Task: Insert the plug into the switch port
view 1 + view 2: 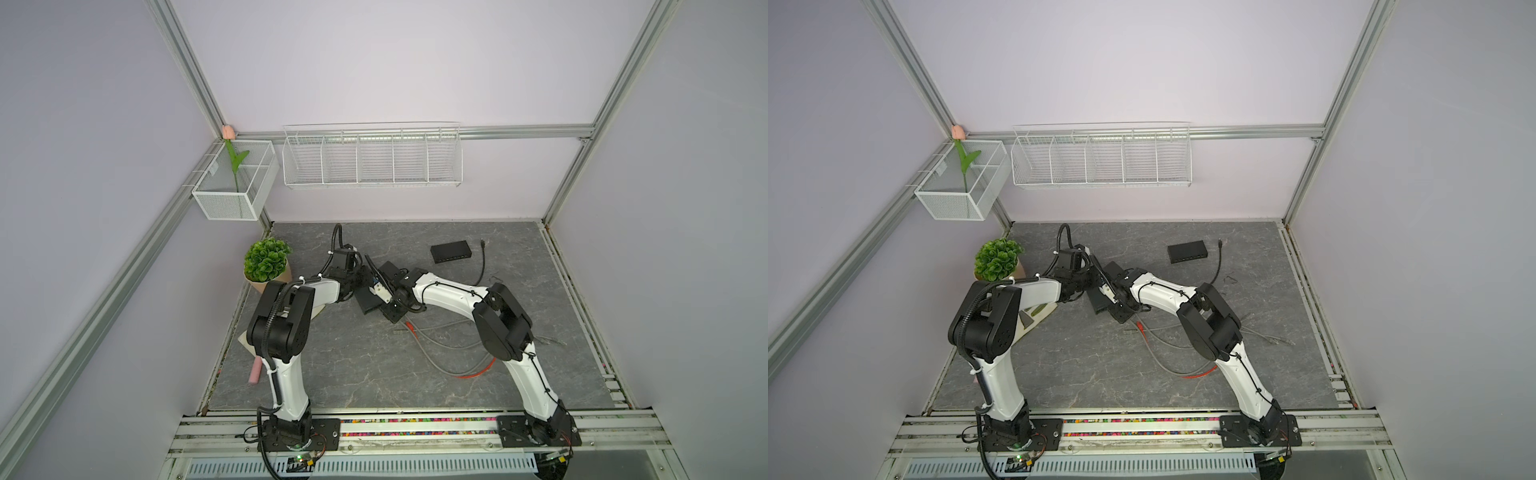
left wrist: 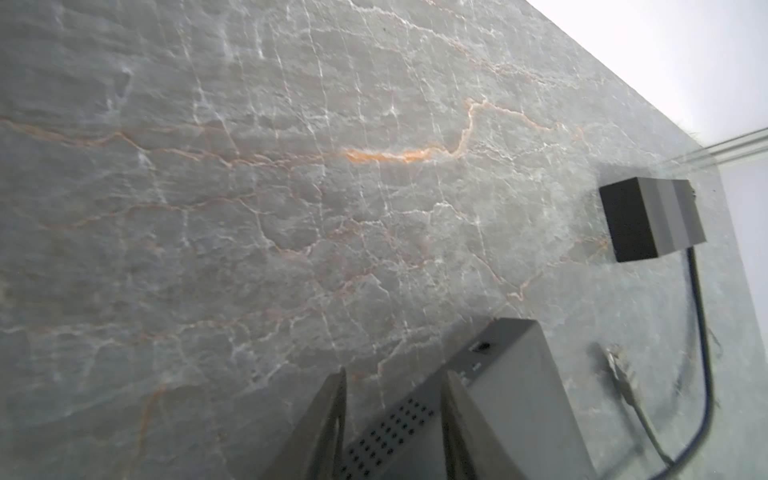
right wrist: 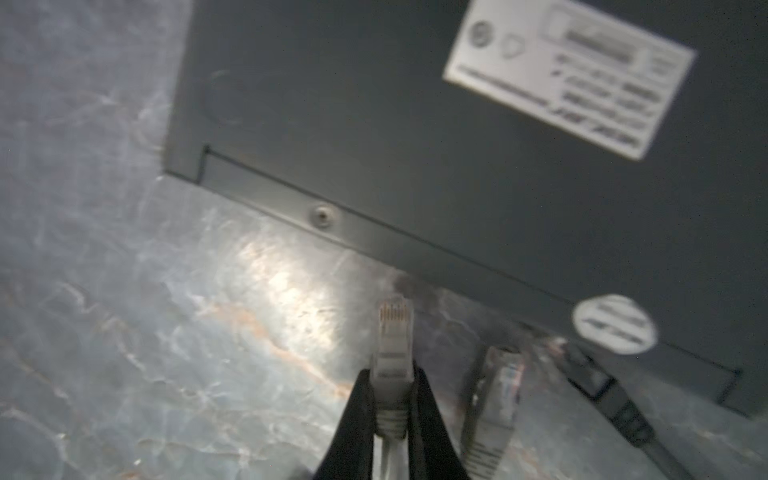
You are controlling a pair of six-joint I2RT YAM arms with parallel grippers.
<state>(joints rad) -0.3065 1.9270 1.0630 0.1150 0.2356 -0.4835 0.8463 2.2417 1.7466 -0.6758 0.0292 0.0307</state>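
The grey plug (image 3: 392, 332) is pinched between the black fingers of the right end effector (image 3: 392, 374). Its clear tip points at the lower edge of the switch (image 3: 415, 145), close to it, with a narrow strip of bench (image 3: 187, 332) showing between them. The switch is tipped up, so its labelled underside faces the right wrist camera. In both top views it sits at mid-bench between the two wrists (image 1: 368, 303) (image 1: 1098, 301).

The left end effector (image 2: 395, 372) is closed on the switch's perforated side (image 2: 390, 432), one finger on each side of that edge.

A second grey plug (image 3: 496, 395) lies on the bench just beside the held one, and a black connector (image 3: 602, 386) lies near the switch's corner. Grey cables (image 1: 440, 345) and an orange cable (image 1: 473, 372) loop across the bench in front of the right arm. A second black box (image 1: 451, 252) rests well apart toward the back wall, with a black cable (image 1: 482, 266) beside it. A potted plant (image 1: 267, 259) stands at the bench's left edge.
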